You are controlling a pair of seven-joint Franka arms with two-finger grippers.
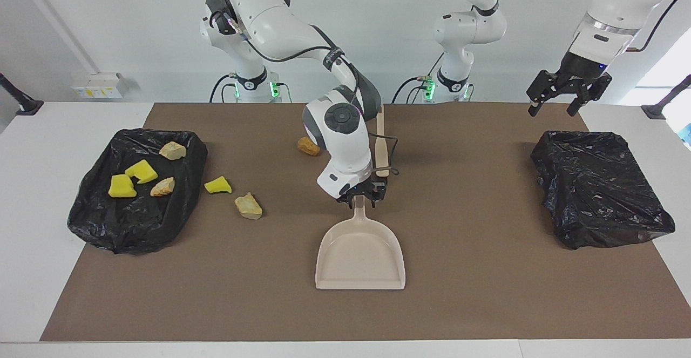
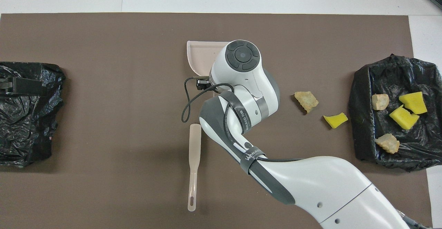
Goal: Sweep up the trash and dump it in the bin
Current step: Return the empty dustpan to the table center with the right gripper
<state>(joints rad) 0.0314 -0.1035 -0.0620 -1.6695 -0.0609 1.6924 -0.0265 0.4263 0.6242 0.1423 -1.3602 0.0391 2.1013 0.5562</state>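
White tabletop under a wide brown mat (image 1: 486, 293), pale wall at the robots' backs. At the right arm's end sits a bin lined with a black bag (image 1: 102, 228). Four pieces of trash lie in it: a beige stone chunk (image 1: 172, 150) nearest the robots, then a yellow sponge bit (image 1: 141, 170), then a second yellow sponge bit (image 1: 122, 186) beside an orange-beige chunk (image 1: 162, 186). At the left arm's end lies a second black bag (image 1: 599, 188), crumpled.

On the mat, the beige brush (image 2: 194, 146) lies nearest the robots, lengthwise, with the right arm crossing over its head. A brown lump (image 1: 309, 146) sits beside it, toward the right arm's end. Farther out, a green-yellow sponge bit (image 1: 217, 185) lies just beside the bin, and a beige chunk (image 1: 248, 206) near it. The dustpan (image 1: 360, 255) lies farthest out, mid-mat, handle toward the robots.

The right gripper (image 1: 360, 198) is down at the end of the dustpan's handle, opening to let it go. The left gripper (image 1: 551, 104) waits raised over the second bag, spread wide and holding nothing.
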